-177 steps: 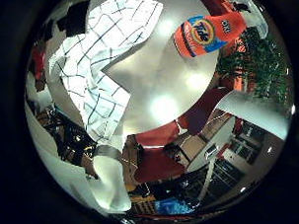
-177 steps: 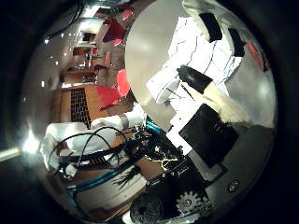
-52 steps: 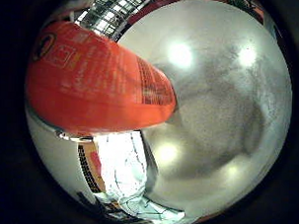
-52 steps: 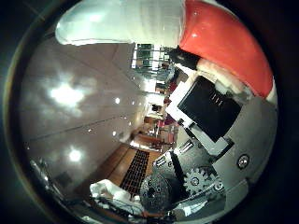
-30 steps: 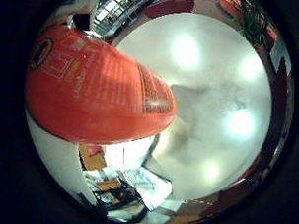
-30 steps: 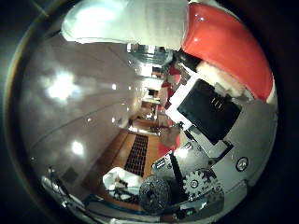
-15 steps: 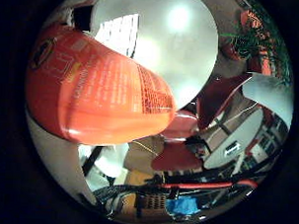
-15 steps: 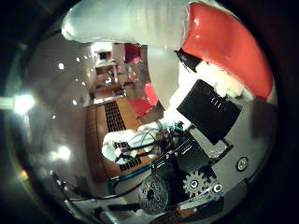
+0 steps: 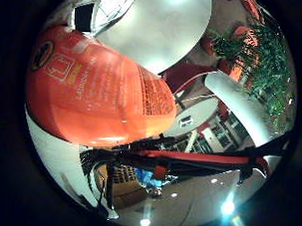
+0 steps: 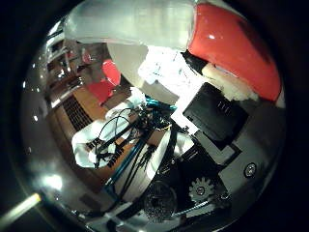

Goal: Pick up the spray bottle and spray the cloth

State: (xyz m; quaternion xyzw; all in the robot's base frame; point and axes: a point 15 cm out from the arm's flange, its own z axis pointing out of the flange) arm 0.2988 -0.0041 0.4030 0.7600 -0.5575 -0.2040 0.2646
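Observation:
The orange spray bottle (image 9: pixel 97 91) fills much of the little finger side view, close against the palm. Its orange body and pale upper part (image 10: pixel 130 21) also cross the thumb side view. My right hand (image 10: pixel 217 121) is shut on the bottle, and a black fingertip pad (image 10: pixel 227 82) presses against the orange body. The white checked cloth (image 10: pixel 166 72) lies on the round white table (image 9: pixel 164 29), away from the palm. A strip of it shows past the bottle beside a black square.
Red chairs (image 10: pixel 104 89) stand on the wooden floor beside the table. A green plant (image 9: pixel 262 62) and a white post (image 9: pixel 236 101) are off to one side, with a second table (image 9: pixel 190 122) behind. The white arm (image 10: pixel 96 140) shows below the hand.
The bottle was on the table at first and is now in my hand. The table filled much of the little finger side view earlier; now it looks smaller and farther, and more of the room shows.

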